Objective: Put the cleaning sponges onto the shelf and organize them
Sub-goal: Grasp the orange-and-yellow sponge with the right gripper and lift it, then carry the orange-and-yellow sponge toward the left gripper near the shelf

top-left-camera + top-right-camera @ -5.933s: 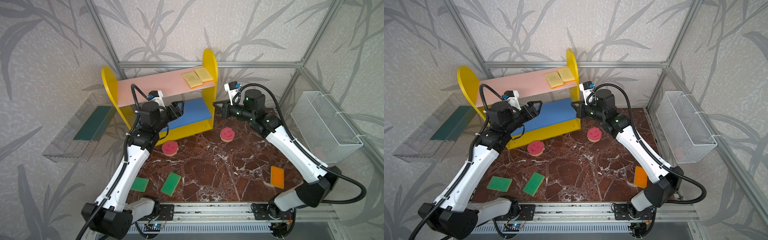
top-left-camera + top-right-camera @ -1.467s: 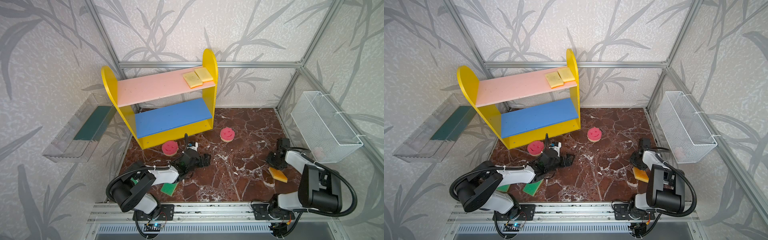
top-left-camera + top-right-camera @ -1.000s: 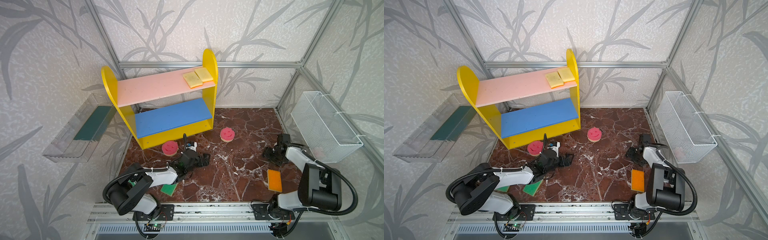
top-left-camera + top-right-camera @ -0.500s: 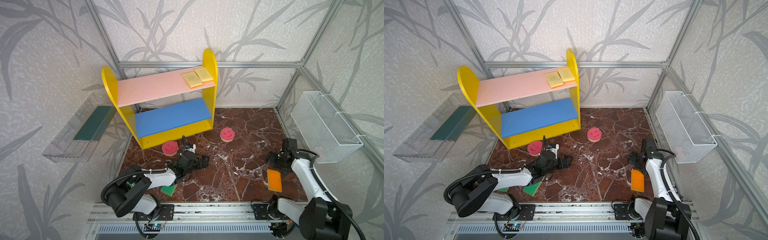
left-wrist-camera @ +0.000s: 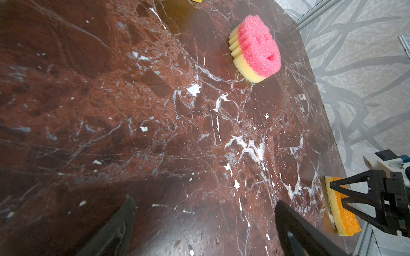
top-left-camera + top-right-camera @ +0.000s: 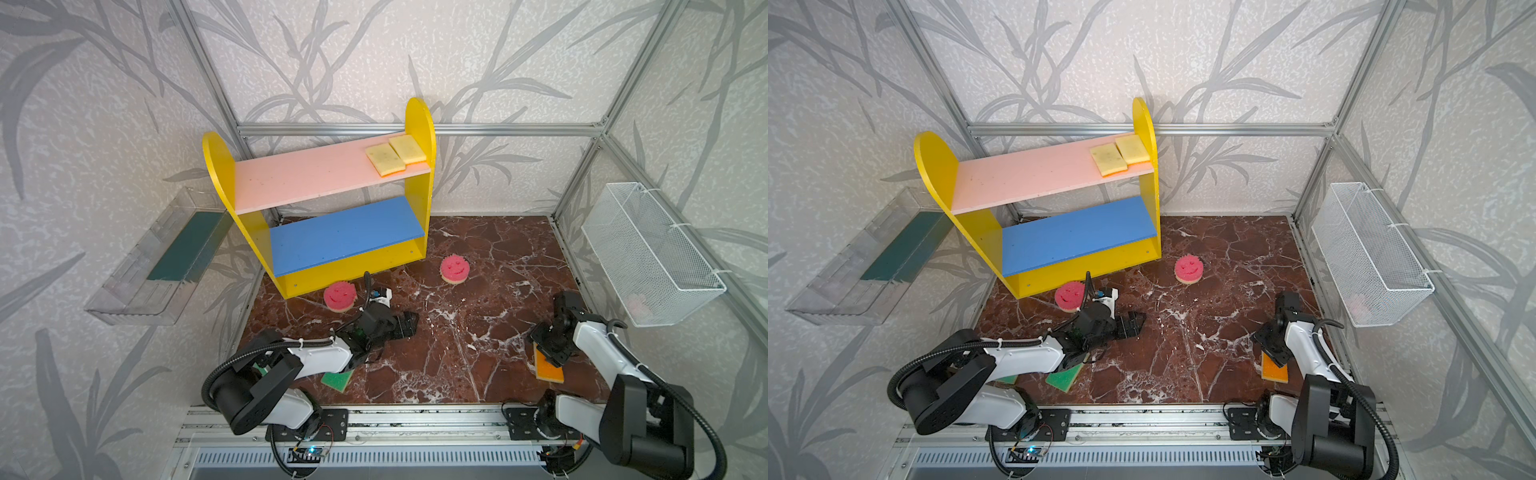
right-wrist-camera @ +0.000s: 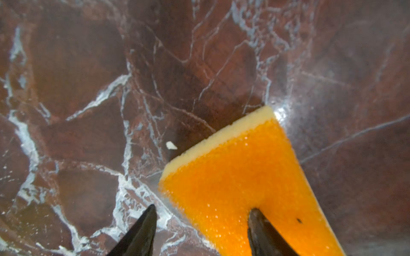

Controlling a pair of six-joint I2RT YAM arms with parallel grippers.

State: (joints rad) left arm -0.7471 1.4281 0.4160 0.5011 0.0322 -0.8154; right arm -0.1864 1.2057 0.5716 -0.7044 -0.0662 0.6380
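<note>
The shelf (image 6: 316, 183) (image 6: 1034, 174) stands at the back left, with two yellow sponges (image 6: 385, 160) (image 6: 408, 148) side by side at the right end of its pink board. One round pink sponge (image 6: 340, 296) (image 6: 1069, 295) lies in front of the shelf. Another (image 6: 454, 269) (image 6: 1189, 269) (image 5: 255, 51) lies mid-table. A green sponge (image 6: 337, 380) (image 6: 1063, 378) shows partly under the left arm. My left gripper (image 6: 409, 324) (image 5: 205, 201) hangs open over bare marble. My right gripper (image 6: 549, 354) (image 7: 203, 208) is open, low over the far end of an orange-faced sponge (image 6: 549, 370) (image 7: 239, 177), one finger above its face, the other beside it.
A clear tray with a dark green mat (image 6: 166, 257) hangs on the left wall and a white wire basket (image 6: 648, 257) on the right wall. A second green sponge (image 6: 1007, 379) is mostly hidden under the left arm. An aluminium rail (image 6: 415, 419) borders the table's front.
My right gripper has come forward and down over the orange sponge's far end, and its jaws have widened. The left gripper has come down from the shelf to low over the table.
</note>
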